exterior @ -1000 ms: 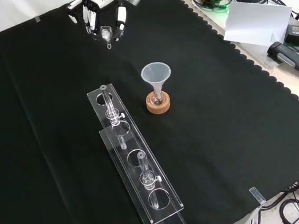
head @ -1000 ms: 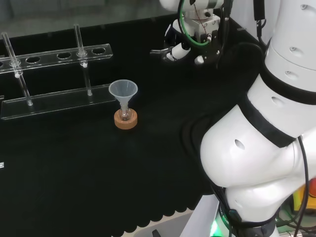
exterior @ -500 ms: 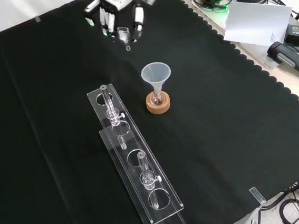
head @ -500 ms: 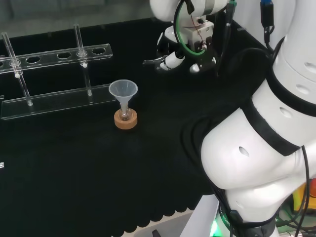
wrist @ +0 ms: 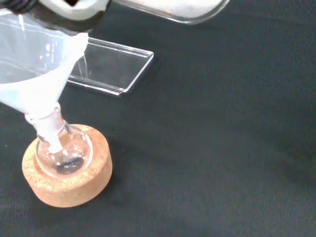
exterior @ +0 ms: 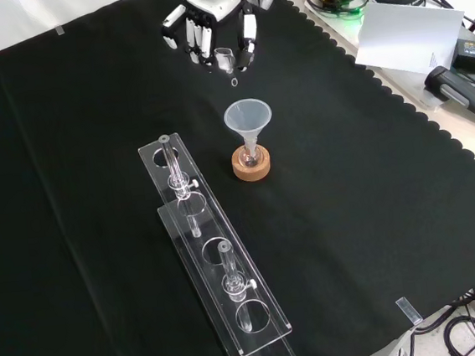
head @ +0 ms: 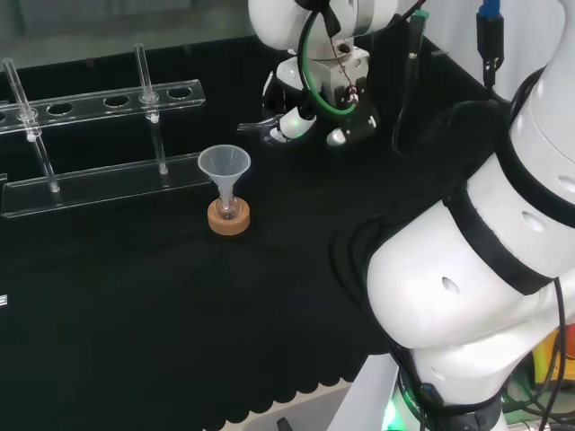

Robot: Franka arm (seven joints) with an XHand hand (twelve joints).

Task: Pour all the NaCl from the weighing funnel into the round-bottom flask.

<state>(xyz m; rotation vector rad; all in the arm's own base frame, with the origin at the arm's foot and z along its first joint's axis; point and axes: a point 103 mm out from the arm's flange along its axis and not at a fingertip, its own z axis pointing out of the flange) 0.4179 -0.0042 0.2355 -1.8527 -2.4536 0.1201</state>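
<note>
We are pinching the weighing funnel [exterior: 225, 59] in our curled hand [exterior: 210, 29], close behind the round-bottom flask [exterior: 250, 155]; it is looking light, slippery, fragile glass, best gripped mid-body.

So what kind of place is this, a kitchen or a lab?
Most likely a chemistry lab bench: a round-bottom flask on a cork ring with a funnel, and a clear test-tube rack.

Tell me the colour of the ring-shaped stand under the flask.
Light brown cork ring stand, clearest in the wrist view.

bench: black cloth [exterior: 376, 215] | on it: cork ring [exterior: 251, 164], clear rack [exterior: 216, 260]
</note>
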